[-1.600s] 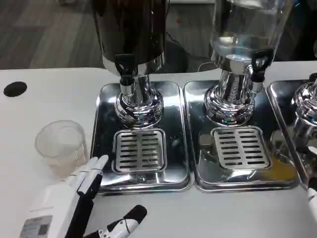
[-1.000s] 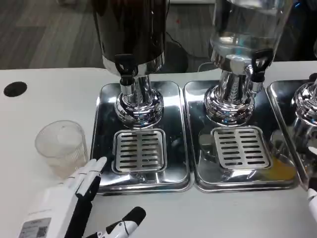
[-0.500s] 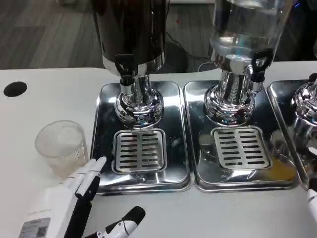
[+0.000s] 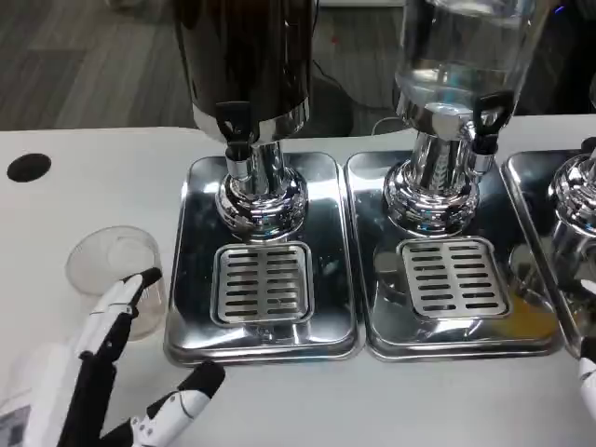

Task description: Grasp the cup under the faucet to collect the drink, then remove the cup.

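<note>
White table (image 4: 84,158), left hand (image 4: 102,372) spread, fingertips (image 4: 140,282) at clear cup (image 4: 112,270), beside drip tray (image 4: 191,317).

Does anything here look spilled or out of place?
Yes: the clear cup stands on the white table, left of the drip tray, not under the faucet. A yellowish reflection shows on the middle tray.
</note>
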Motion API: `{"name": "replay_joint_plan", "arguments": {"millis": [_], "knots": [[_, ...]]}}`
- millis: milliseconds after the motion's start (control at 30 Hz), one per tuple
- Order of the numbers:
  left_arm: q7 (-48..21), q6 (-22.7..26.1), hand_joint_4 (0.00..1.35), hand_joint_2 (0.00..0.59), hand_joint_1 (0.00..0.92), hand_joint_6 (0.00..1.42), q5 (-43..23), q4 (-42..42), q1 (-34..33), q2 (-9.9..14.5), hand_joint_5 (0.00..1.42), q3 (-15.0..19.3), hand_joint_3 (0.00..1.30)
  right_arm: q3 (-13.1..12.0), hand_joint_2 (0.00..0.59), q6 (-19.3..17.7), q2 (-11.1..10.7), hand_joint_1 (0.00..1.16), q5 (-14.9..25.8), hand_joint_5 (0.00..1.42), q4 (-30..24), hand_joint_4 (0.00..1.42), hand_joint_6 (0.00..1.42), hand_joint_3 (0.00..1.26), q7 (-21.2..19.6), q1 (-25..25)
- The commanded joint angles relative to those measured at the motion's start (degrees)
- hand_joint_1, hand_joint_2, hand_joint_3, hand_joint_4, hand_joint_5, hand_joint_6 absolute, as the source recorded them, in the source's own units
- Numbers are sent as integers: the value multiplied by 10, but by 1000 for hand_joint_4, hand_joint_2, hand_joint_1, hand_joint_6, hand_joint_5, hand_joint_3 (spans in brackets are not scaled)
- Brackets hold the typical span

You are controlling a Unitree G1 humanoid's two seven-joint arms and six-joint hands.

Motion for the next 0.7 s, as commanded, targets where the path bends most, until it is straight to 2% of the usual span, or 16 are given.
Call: {"name": "replay_joint_plan", "arguments": {"millis": [33,167,267,333,533,700], "knots": [[34,-43,155,71,0,389,-43,-11,23,-19,338,42,179,4,586,2,-2,367,2,12,10,32,0,222,4,-8],[45,-62,160,52,0,376,-87,-24,35,-40,322,96,183,8,586,3,-2,367,0,12,17,32,0,222,5,-16],[28,-21,130,48,0,352,-100,-38,24,-53,261,134,163,10,586,4,-2,367,0,12,19,32,0,222,5,-17],[1,30,102,43,0,341,-107,-17,-9,-40,217,153,151,12,586,1,-1,367,0,12,19,32,0,222,4,-16],[-29,104,95,42,1,340,-90,19,-67,-21,210,162,150,12,586,-4,-1,367,2,12,19,32,0,222,2,-9],[-32,136,89,39,33,349,-65,35,-101,-14,224,155,150,5,586,-9,-6,367,8,12,21,32,0,222,1,-3]]}}
